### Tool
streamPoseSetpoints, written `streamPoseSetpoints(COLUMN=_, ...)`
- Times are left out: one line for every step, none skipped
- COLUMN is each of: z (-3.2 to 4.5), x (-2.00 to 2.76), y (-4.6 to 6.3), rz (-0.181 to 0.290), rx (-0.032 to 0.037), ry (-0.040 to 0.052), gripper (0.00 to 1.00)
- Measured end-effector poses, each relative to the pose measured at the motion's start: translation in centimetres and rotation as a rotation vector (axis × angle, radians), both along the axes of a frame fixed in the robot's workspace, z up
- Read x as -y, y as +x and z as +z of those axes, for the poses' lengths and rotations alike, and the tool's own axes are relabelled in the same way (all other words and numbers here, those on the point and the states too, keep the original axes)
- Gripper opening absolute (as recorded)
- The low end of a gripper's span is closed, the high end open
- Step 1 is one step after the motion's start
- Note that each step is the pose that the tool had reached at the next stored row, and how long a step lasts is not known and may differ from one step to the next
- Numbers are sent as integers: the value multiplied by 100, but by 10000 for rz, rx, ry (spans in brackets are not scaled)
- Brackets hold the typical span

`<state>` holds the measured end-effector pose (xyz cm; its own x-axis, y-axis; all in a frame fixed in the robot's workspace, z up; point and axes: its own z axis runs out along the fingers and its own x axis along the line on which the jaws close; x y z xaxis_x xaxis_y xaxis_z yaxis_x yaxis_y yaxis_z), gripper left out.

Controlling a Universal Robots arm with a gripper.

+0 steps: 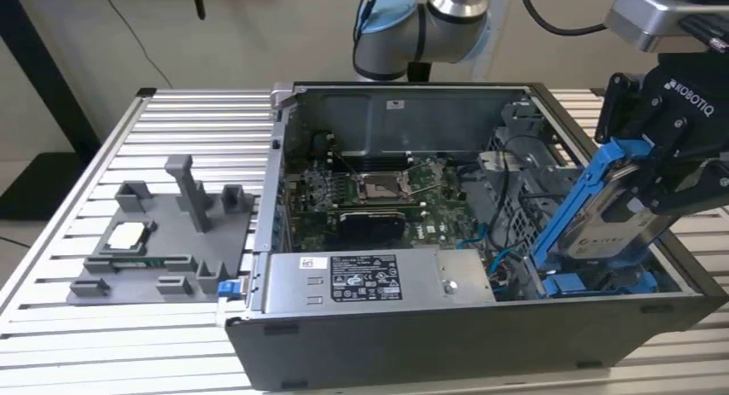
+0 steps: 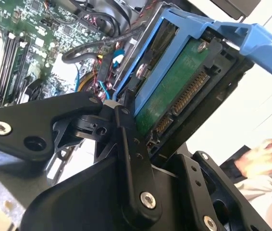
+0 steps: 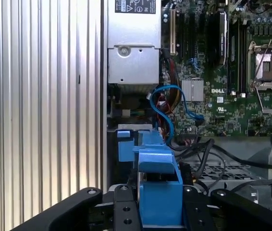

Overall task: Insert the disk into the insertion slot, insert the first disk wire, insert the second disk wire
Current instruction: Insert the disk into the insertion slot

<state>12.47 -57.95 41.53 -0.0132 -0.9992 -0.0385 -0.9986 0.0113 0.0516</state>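
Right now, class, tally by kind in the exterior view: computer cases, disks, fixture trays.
Open grey metal computer case: 1
Grey metal disk in blue plastic carrier: 1
Grey plastic fixture tray: 1
Total: 3

Open computer case (image 1: 456, 348) lies on table (image 1: 68, 344). Inside case: motherboard (image 1: 376, 190) flat on its floor, middle. power supply box (image 1: 364, 280) along case's near wall in the exterior view. insertion slot (image 1: 598, 284) in case's near corner at the exterior view's right. disk (image 1: 609, 229) stands tilted, lower end in case at the slot, upper end above case rim, clamped in gripper (image 1: 650, 186). fixture tray (image 1: 160, 241) on table outside case, just beside it at the exterior view's left.
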Motion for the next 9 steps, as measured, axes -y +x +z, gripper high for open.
streamPoseSetpoints(z=-9, x=0, y=3, rz=-1, rx=0, ry=19, gripper=33)
streamPoseSetpoints(z=-15, x=0, y=8, rz=-1, rx=-1, ry=34, gripper=33)
streamPoseSetpoints(z=-20, x=1, y=14, rz=-1, rx=0, ry=45, gripper=33)
streamPoseSetpoints(z=-29, x=1, y=18, rz=0, rx=0, ry=59, gripper=33)
streamPoseSetpoints(z=-38, x=2, y=19, rz=-2, rx=0, ry=66, gripper=33)
streamPoseSetpoints(z=-46, x=3, y=23, rz=-1, rx=0, ry=66, gripper=33)
streamPoseSetpoints(z=-57, x=5, y=24, rz=-2, rx=0, ry=68, gripper=33)
streamPoseSetpoints(z=-72, x=6, y=24, rz=-2, rx=0, ry=67, gripper=33)
streamPoseSetpoints(z=-85, x=7, y=24, rz=-2, rx=0, ry=63, gripper=33)
